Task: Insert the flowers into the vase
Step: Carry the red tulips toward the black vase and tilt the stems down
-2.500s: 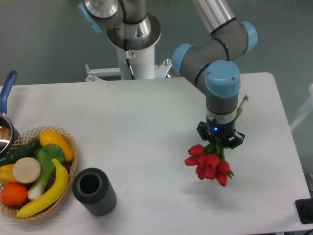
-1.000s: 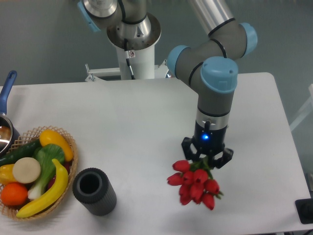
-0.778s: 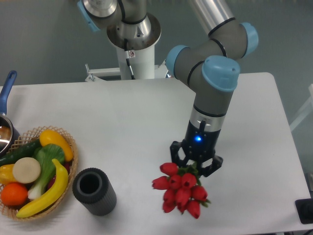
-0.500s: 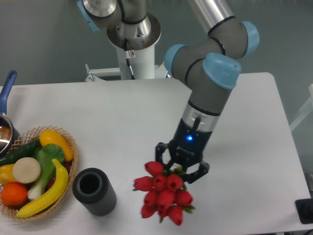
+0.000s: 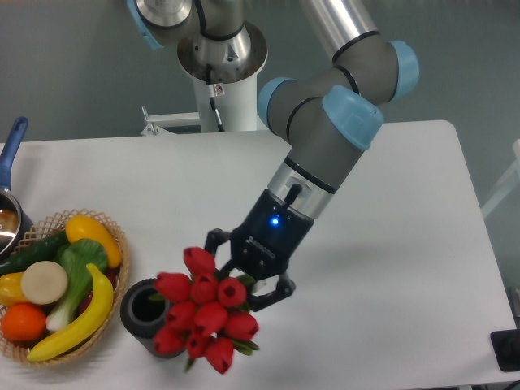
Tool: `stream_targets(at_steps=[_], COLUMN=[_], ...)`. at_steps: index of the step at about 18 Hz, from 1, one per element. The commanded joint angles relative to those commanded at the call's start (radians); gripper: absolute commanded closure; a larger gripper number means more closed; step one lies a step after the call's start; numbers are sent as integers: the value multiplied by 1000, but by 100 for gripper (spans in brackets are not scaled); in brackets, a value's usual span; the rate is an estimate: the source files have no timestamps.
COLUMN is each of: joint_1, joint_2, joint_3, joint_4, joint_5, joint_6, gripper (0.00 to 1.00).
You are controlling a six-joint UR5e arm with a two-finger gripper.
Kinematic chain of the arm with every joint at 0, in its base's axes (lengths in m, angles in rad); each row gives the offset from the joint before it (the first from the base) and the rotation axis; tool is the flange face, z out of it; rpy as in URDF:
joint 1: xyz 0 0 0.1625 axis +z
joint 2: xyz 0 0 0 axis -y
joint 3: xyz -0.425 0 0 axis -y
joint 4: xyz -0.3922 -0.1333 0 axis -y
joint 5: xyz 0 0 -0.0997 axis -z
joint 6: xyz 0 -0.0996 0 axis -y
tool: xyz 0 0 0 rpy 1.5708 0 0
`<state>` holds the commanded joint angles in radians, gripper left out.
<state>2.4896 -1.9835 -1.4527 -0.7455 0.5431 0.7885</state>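
Note:
My gripper (image 5: 244, 276) is shut on the flowers (image 5: 203, 318), a bunch of red tulip buds with green leaves. The buds hang toward the camera at the lower middle and cover the right part of the vase (image 5: 144, 313). The vase is a short dark ribbed cylinder standing near the table's front edge, its round mouth partly visible to the left of the buds. The stems are hidden behind the gripper and the buds.
A wicker basket (image 5: 114, 236) with banana, orange, peppers and greens stands at the front left, beside the vase. A pot with a blue handle (image 5: 11, 150) sits at the left edge. The arm's white base (image 5: 223, 89) rises at the table's back.
The arm has swung left and tilted, carrying the flowers from the right middle of the table to just over the right side of the vase.

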Motion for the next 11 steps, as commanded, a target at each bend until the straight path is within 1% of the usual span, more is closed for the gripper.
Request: stream_targets(at_steps=[2,4,6,8,11], joint_1=[5,6,0,-12,-14], joint_2=[3,2,-6,-5,6], joint_3=[0,2,23,38,40], joint_4=[14,32,49,52,64], joint_5=[-11,-72,-103,-120,-186], joint_6=[2,8,8,8,11], gripper=[79,79,79,79,79])
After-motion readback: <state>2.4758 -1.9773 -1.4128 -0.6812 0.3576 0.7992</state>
